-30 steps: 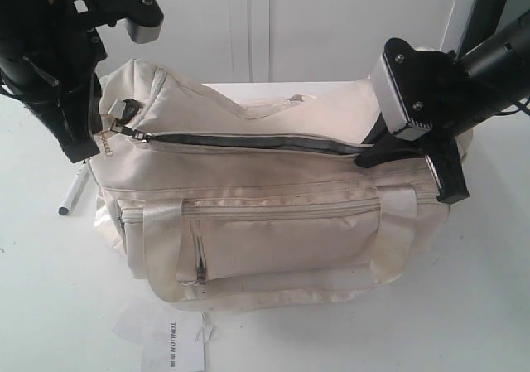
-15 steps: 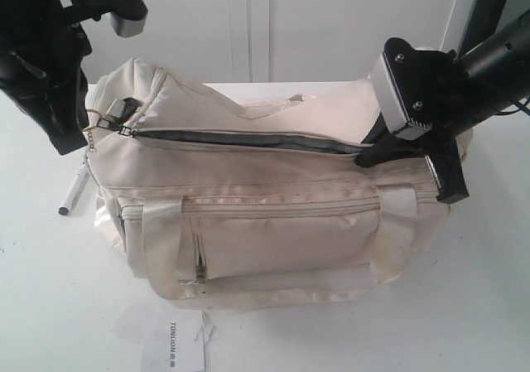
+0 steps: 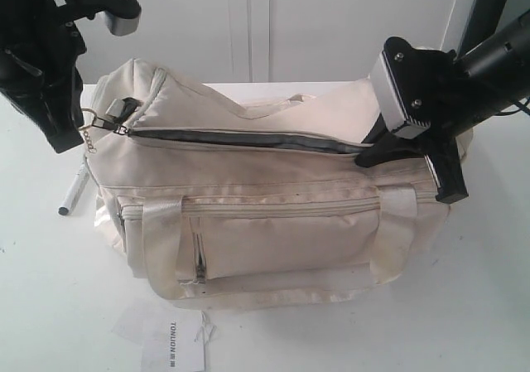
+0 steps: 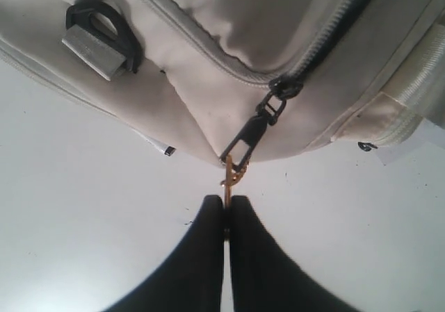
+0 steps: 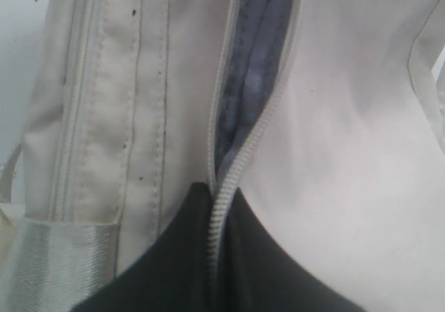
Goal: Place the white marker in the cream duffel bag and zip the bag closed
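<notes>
Left gripper point(image 4: 226, 202) is pinched tight on the gold chain point(image 4: 229, 178) of the zip pull point(image 4: 252, 133), at the left end of the cream duffel bag point(image 3: 273, 223). Right gripper point(image 5: 208, 195) is clamped on the zip edge point(image 5: 233, 162) at the right end. The white marker point(image 3: 73, 191) lies on the table point(image 3: 50, 289), just left of the bag.

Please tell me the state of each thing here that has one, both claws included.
Large soft cream fabric duffel bag: top zip open, dark lining showing.
Slim white marker: lying on the table beside the bag, not inside.
Left claw: shut on the zip's gold chain pull.
Right claw: shut on the bag's zip edge.
White paper tag: flat on the table.
</notes>
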### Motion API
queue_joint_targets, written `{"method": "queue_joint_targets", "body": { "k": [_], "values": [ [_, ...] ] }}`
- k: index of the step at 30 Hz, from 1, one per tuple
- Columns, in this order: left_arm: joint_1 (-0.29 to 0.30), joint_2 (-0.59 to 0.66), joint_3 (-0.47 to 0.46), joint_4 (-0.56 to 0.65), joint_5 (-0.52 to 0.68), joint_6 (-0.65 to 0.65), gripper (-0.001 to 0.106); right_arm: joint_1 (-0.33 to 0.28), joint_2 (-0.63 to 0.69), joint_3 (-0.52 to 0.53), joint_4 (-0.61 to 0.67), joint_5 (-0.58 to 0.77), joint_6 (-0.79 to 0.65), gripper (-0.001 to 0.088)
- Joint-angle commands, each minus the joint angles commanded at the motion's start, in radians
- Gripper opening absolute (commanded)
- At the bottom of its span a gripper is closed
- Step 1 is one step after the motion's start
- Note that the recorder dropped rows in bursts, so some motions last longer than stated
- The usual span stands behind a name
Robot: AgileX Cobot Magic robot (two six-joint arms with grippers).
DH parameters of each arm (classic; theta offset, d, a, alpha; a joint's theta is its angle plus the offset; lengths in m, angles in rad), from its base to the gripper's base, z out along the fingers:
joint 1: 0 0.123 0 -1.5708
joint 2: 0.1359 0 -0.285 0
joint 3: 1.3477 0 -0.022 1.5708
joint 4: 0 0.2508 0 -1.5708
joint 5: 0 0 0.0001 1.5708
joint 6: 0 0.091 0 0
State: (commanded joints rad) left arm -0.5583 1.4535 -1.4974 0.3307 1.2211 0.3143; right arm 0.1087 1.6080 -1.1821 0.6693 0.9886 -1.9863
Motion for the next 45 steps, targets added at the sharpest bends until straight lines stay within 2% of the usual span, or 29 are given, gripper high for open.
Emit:
{"method": "queue_joint_targets", "body": {
  "k": [14, 18, 20, 22, 23, 24, 25, 26, 28, 29, 30, 31, 32, 33, 36, 38, 42, 45],
  "values": [
    [0.0, 0.002, 0.0, 0.055, 0.0, 0.0, 0.0, 0.0, 0.0, 0.0, 0.0, 0.0, 0.002, 0.0],
    [0.0, 0.002, 0.0, 0.039, 0.0, 0.0, 0.0, 0.0, 0.0, 0.0, 0.0, 0.007, 0.001, 0.0],
    [0.0, 0.002, 0.0, 0.007, 0.0, 0.0, 0.0, 0.0, 0.0, 0.0, 0.008, 0.014, 0.051, 0.0005],
    [0.0, 0.002, 0.0, -0.039, 0.0, 0.0, 0.0, 0.0, 0.0, -0.002, 0.008, 0.016, 0.137, 0.011],
    [0.0, 0.002, 0.0, -0.063, 0.0, -0.025, 0.0, 0.0, -0.004, -0.002, 0.008, 0.023, 0.158, 0.0231],
    [0.0, 0.002, 0.0, -0.086, -0.003, -0.063, 0.0, 0.0, -0.009, -0.002, 0.008, 0.023, 0.186, 0.0403],
    [0.0, 0.002, 0.0, -0.095, -0.003, -0.075, 0.0, 0.0, -0.012, -0.002, 0.01, 0.017, 0.209, 0.05],
    [0.0, 0.002, 0.0, -0.099, -0.003, -0.082, 0.0, 0.0, -0.029, -0.002, 0.026, -0.006, 0.265, 0.0655],
    [0.0, 0.002, 0.0, -0.098, -0.003, -0.079, 0.0, 0.0, -0.079, -0.004, 0.105, -0.059, 0.366, 0.0722],
    [0.0, 0.002, 0.0, -0.098, -0.001, -0.079, 0.0, 0.0, -0.104, -0.004, 0.146, -0.069, 0.417, 0.0719],
    [0.0, 0.002, 0.0, -0.102, 0.0, -0.079, 0.0, 0.0, -0.154, -0.004, 0.242, -0.056, 0.534, 0.0707],
    [0.0, 0.002, 0.0, -0.107, 0.0, -0.079, 0.0, 0.002, -0.172, -0.004, 0.309, -0.035, 0.584, 0.0688],
    [0.0, 0.002, 0.0, -0.113, 0.0, -0.079, 0.0, 0.023, -0.191, -0.004, 0.399, 0.021, 0.629, 0.0636],
    [0.0, 0.002, 0.0, -0.113, 0.0, -0.073, 0.0, 0.043, -0.197, -0.004, 0.417, 0.052, 0.629, 0.06],
    [0.0, 0.002, 0.0, -0.115, 0.0, -0.072, 0.0, 0.124, -0.198, -0.004, 0.37, 0.092, 0.639, 0.0497],
    [0.0, 0.002, 0.0, -0.115, 0.0, -0.067, 0.0, 0.178, -0.194, -0.004, 0.312, 0.066, 0.701, 0.0462],
    [0.0, 0.002, 0.0, -0.118, -0.01, -0.067, 0.0, 0.287, -0.19, -0.004, 0.239, -0.001, 0.772, 0.0461],
    [0.0, 0.002, 0.0, -0.122, -0.012, -0.067, 0.0, 0.361, -0.181, -0.004, 0.219, -0.103, 0.814, 0.048]
  ]
}}
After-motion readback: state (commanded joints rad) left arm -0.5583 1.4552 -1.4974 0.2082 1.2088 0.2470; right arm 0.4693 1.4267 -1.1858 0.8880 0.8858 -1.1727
